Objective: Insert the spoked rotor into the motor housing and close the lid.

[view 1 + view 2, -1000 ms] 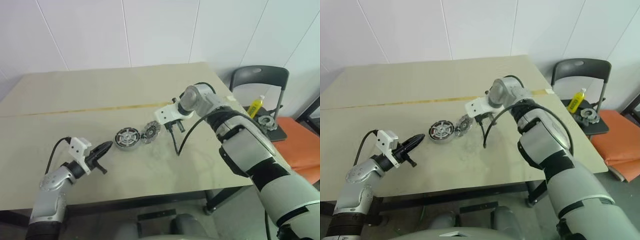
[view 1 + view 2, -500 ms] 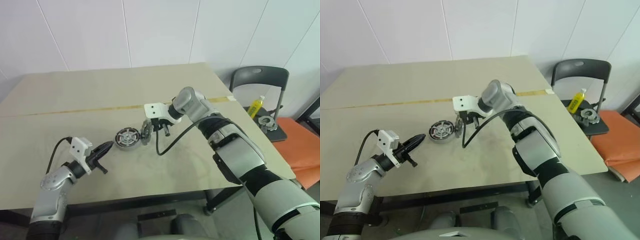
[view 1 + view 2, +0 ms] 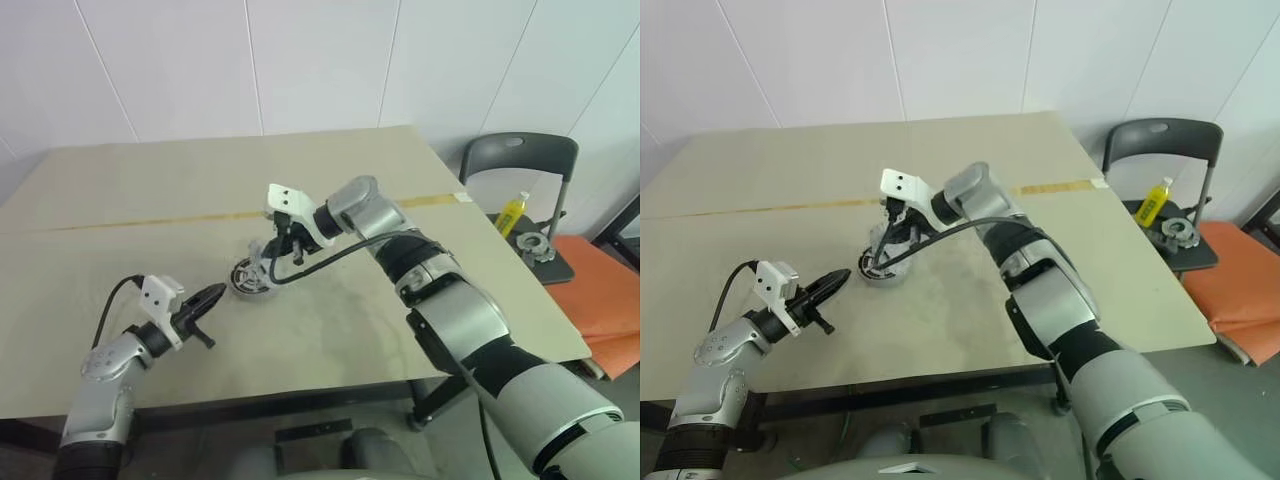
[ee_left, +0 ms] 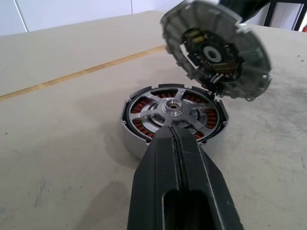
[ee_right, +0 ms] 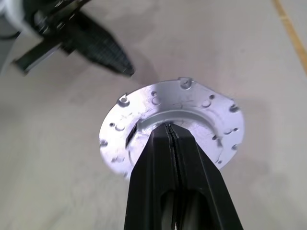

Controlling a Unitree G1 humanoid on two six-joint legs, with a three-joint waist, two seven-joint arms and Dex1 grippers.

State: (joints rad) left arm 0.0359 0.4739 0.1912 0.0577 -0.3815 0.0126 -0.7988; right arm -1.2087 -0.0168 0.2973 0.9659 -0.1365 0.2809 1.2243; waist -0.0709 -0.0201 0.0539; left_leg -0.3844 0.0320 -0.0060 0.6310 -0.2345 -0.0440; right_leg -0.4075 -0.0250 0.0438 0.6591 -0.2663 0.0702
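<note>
The left hand (image 3: 212, 297) hovers near the tabletop (image 3: 130, 200) front edge, fingers together, empty. Bare surface lies around the motor housing (image 4: 172, 115), spoked rotor (image 4: 173, 106) seated inside. Above it, tilted, the right hand (image 3: 890, 236) clamps the lid (image 4: 213, 48).

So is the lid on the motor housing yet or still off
Off. The lid is held tilted above the motor housing by the right gripper, with the housing's copper windings and the spoked rotor inside it uncovered.
</note>
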